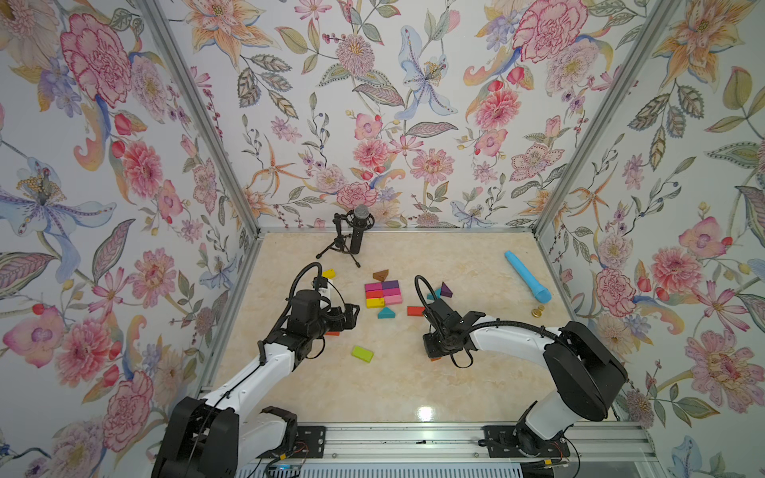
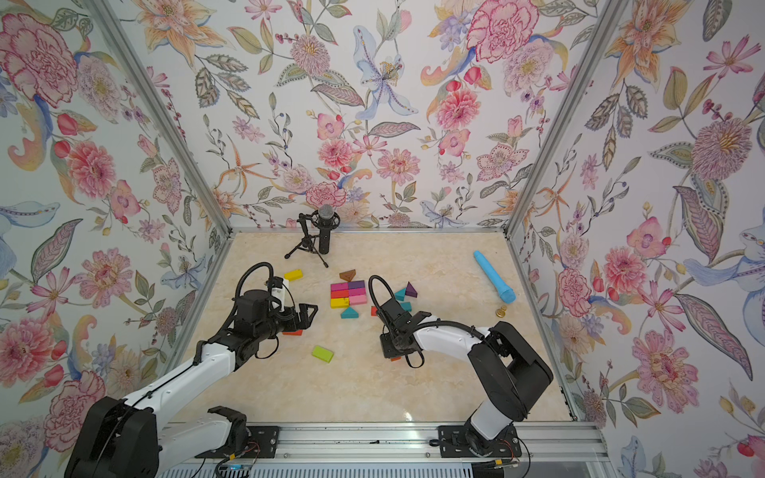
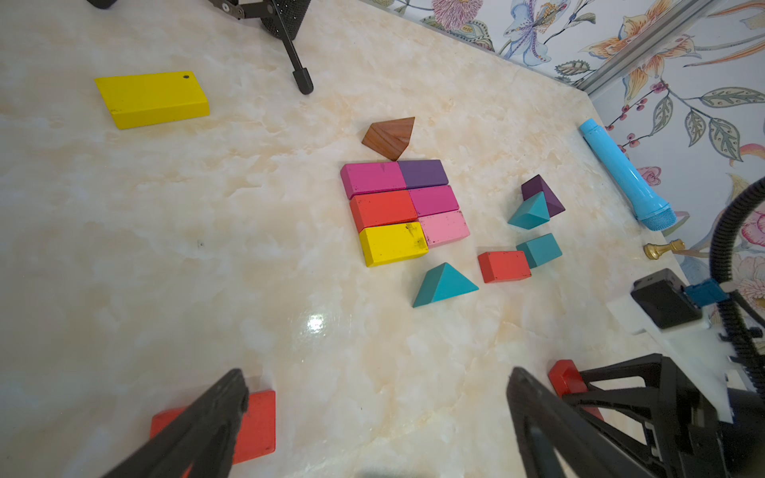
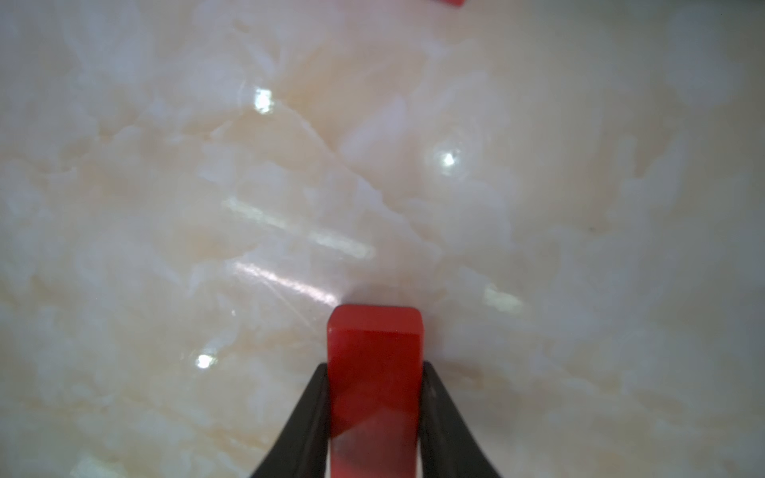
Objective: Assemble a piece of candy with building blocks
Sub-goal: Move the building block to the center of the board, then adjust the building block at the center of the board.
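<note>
**Right gripper [image 4: 374,368] clamped on small red painted wooden brick [image 4: 374,339]: lift clean, carry level**

We logged its jaws closed tight on the brick's narrow sides, with the brick's end poking past the tips. It sat low over the glossy marble-look table [image 1: 393,385], between middle and near edge; touching or not, we couldn't tell. Left gripper [image 3: 376,374] hung spread wide, holding nothing. The flat slab of six coloured bricks [image 1: 383,294] lay mid-table, a brown wooden triangle [image 1: 380,275] touching its far end, a teal painted triangle [image 1: 386,313] just off its near end. We judged: lift straight up first, keep it level, pass above the teal triangle, set down flush without shoving the slab.
</note>
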Controlling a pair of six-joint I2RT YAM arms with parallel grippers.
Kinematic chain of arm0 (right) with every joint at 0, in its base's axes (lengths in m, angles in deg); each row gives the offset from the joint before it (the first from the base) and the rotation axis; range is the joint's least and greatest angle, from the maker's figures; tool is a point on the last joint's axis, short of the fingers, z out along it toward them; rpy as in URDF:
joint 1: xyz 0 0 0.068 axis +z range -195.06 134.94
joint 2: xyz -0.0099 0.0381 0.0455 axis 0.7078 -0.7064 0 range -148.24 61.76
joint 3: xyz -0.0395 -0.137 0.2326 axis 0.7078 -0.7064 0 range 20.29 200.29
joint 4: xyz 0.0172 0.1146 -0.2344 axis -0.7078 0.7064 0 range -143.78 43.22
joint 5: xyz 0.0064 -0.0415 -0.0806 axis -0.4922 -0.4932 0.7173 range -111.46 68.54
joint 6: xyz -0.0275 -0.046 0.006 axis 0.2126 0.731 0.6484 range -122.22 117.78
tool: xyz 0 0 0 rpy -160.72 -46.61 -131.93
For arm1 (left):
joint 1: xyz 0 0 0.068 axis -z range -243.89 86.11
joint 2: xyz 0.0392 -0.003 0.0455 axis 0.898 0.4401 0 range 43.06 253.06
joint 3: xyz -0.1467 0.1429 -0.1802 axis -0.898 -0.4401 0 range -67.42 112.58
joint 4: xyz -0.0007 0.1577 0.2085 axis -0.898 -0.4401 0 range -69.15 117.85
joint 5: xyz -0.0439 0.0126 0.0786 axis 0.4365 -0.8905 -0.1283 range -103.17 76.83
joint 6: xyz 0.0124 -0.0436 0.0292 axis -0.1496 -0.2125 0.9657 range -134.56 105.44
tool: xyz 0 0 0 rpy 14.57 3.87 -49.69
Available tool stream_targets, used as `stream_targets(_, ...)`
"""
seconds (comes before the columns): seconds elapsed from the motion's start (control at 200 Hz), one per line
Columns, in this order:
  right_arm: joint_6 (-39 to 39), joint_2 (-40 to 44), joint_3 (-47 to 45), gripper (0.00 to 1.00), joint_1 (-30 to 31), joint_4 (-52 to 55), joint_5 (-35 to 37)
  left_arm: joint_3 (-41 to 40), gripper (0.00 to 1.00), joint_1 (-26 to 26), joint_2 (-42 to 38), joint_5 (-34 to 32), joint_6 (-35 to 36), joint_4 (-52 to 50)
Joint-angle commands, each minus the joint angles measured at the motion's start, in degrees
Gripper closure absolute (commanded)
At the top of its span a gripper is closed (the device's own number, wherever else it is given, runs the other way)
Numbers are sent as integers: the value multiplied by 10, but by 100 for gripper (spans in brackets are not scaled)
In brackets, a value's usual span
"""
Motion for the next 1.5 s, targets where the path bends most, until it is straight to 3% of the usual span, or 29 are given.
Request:
stream_targets(0.0, 30, 31, 3, 69, -67, -4, 16, -1, 1, -8, 6, 13, -2, 14)
stream_targets(0.125, 68, -7, 33, 67, -116, -7, 4, 0, 1, -8, 15, 17, -3, 21)
stream_targets(0.32, 79, -66, 56, 65, -134, -32, -17, 2, 1, -9, 15, 12, -1, 17)
stream_targets(0.42, 78, -77, 56, 54, -133, -36, -21, 1, 1, -9, 17, 13, -2, 19)
stream_targets(0.53, 71, -57, 34, 32, -133, -37, -19, 1, 1, -10, 21, 14, -6, 24)
stream_targets(0.585, 65, -37, 18, 28, -132, -36, -23, 2, 1, -10, 22, 15, -6, 24)
stream_targets(0.856, 28, 28, -45, 29, -110, -37, -50, 6, 1, -10, 29, 19, -9, 33)
stream_targets(1.496, 17, -52, 13, 29, -44, -62, -58, 7, 1, -11, 11, 7, -3, 18)
